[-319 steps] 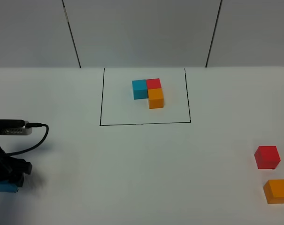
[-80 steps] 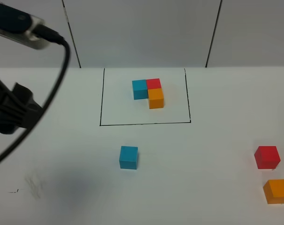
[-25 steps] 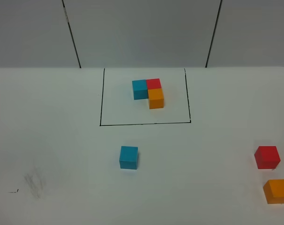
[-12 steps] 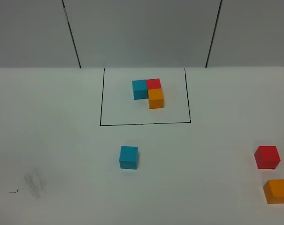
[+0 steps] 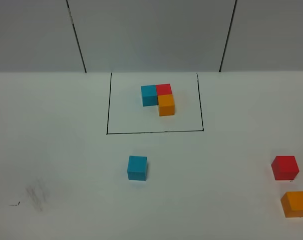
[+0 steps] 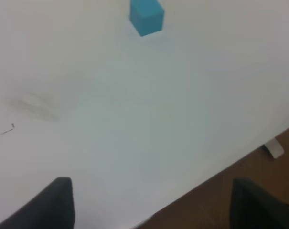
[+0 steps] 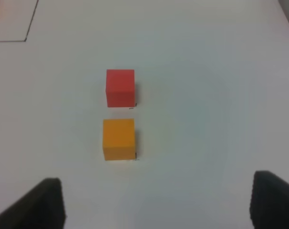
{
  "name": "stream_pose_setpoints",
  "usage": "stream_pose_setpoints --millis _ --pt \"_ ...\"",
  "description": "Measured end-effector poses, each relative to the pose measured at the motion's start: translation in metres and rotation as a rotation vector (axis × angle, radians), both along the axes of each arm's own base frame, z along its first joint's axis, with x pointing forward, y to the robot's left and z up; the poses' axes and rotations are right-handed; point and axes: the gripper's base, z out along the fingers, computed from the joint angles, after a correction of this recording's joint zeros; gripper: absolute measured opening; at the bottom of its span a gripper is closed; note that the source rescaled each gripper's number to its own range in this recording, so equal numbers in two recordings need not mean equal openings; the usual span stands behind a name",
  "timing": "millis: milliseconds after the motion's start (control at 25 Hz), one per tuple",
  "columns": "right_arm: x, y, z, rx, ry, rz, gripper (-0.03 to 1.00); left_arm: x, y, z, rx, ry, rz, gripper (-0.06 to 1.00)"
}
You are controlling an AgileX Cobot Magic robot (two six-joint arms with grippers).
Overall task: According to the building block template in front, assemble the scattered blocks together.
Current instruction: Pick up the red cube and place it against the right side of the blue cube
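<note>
From the high view, the template (image 5: 158, 99) sits inside its black frame (image 5: 109, 133) at the far middle of the tabletop (image 5: 66, 150). The blue block (image 5: 137, 167) stands alone on the near side of the frame, where it has been for the last few seconds. The arm that hung over the left a few seconds ago has left this view, so we judge the blue block placed as the seed. The red block (image 5: 284, 167) and orange block (image 5: 295, 204) have not moved and wait near each other at the right edge, well apart from it. In the left wrist view, the left gripper (image 6: 154, 205) hangs with fingers wide apart and nothing between them, the blue block far ahead. In the right wrist view, the right gripper (image 7: 156, 202) is likewise spread and empty, red and orange just ahead, so we expect it to act next. We find no brand, label or writing, only a faint smudge (image 5: 36, 192).
</note>
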Motion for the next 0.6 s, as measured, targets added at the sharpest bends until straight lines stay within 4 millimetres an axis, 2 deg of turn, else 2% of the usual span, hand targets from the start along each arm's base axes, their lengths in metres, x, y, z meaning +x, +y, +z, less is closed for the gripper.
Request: stream_pose_setpoints --millis 600 --pt "0.0000 0.0000 0.0000 0.000 0.000 0.000 0.62 0.0023 -0.0053 0.0000 -0.001 0.000 0.564 0.61"
